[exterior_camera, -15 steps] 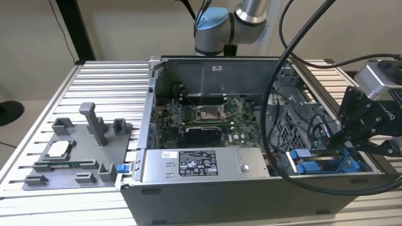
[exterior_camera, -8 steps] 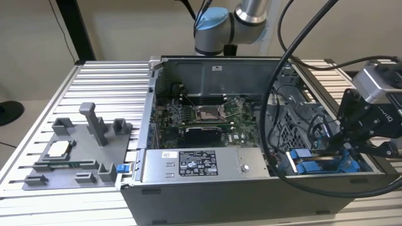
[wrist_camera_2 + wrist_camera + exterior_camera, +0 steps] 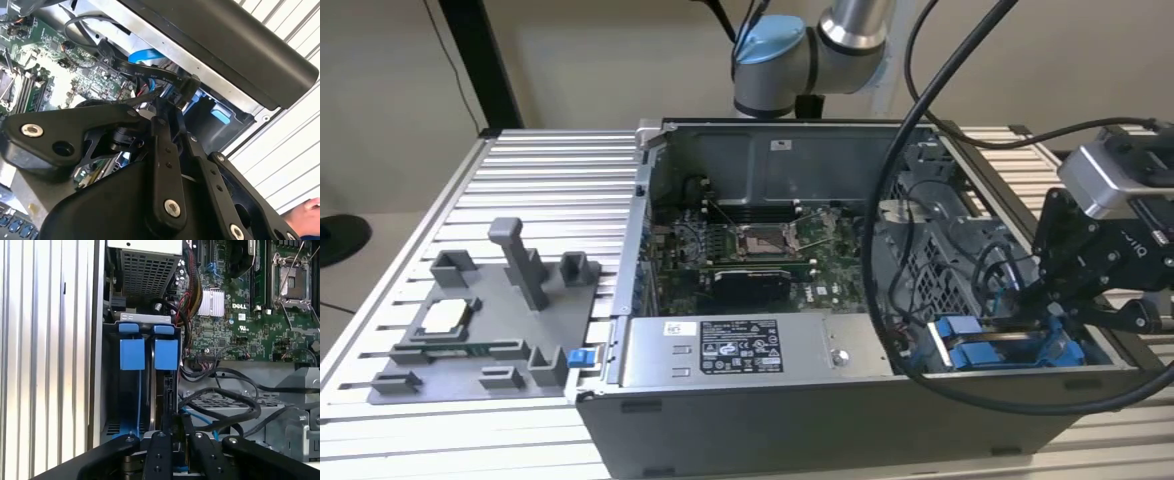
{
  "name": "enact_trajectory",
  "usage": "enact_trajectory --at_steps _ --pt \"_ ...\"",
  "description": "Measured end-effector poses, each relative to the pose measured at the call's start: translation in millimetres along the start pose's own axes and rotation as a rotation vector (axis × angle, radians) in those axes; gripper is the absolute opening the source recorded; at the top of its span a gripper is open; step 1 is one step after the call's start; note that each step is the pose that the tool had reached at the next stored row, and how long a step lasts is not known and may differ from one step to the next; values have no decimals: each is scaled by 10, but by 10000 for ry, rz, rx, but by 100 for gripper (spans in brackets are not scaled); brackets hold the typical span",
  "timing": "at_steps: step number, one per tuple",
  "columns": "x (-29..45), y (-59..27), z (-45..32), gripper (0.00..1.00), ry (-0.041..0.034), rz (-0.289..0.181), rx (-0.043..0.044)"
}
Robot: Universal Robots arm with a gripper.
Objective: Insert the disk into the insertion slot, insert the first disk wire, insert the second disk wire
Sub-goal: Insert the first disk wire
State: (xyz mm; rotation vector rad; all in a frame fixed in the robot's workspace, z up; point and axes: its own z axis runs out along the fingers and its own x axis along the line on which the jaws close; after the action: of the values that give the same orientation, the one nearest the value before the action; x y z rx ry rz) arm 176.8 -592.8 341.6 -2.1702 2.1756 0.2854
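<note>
The insertion slot point(image 3: 111, 405) is hemmed in between the case wall point(image 3: 98, 340) and a knot of black cables point(image 3: 225, 390). Two blue carrier tabs point(image 3: 132, 354) take up most of its mouth. The power supply point(image 3: 720, 350) closes off one end. The tool point(image 3: 176, 432) occupies the opposite end, clamped on the black flat cable point(image 3: 150, 75). From above, the perforated cage point(image 3: 927, 265) and a thick hanging cable point(image 3: 902, 140) crowd the approach. Outside the case wall, the ribbed table point(image 3: 50, 365) offers open passage.
</note>
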Motion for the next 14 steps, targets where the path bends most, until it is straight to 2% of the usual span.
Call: enact_trajectory --at_steps 7,14 --pt "1 8 7 0 56 7 6" --pt "-1 7 20 0 62 17 14"
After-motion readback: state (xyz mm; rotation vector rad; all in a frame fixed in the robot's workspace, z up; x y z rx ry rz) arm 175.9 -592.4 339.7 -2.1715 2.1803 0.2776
